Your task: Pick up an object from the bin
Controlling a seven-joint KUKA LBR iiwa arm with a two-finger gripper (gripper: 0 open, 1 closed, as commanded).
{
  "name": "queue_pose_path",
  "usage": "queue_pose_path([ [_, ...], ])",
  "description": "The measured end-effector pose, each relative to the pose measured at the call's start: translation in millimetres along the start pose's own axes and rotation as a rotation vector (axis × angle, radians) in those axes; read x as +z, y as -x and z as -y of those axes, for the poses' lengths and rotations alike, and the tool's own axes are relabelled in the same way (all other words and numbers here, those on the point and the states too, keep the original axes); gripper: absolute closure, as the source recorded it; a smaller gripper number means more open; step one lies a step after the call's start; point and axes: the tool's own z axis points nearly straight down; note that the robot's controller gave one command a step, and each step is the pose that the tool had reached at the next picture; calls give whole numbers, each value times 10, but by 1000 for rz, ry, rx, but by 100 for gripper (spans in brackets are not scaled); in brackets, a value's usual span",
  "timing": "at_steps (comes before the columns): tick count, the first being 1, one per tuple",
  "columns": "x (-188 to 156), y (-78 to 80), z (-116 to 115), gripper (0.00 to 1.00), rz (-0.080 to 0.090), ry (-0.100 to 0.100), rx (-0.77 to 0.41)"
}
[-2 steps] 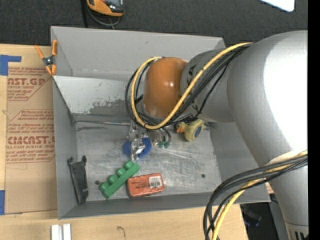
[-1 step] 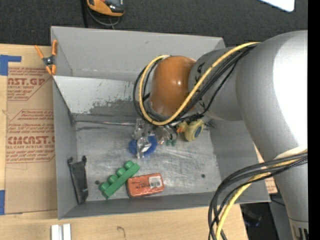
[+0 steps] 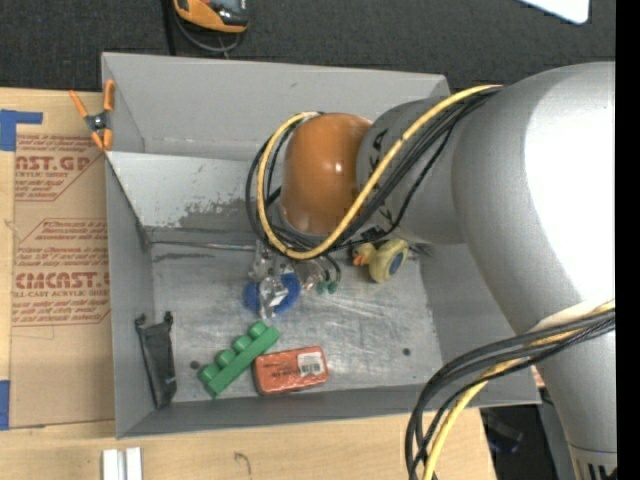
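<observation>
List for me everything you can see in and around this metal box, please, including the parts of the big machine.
bin: one, grey metal, middle of the view
blue object: one, blue, small, middle of the bin floor, right under the tool
green block: one, green, notched along one side, near the front, lying at a slant
orange block: one, orange-red with a pale label, front of the floor, just right of the green block
black object: one, black, long, along the left wall
yellow and blue object: one, right of centre, beside the arm
arm: one, silver-grey with an orange cover and yellow and black cables, reaching in from the right
tool: one, metal, at the arm's end, low over the blue object
</observation>
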Motion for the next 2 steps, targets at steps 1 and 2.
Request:
queue_pose_path([
  [1, 0, 0, 0, 100, 0, 0, 0],
  [2, -2013, -66, -74, 100, -9, 0, -28],
])
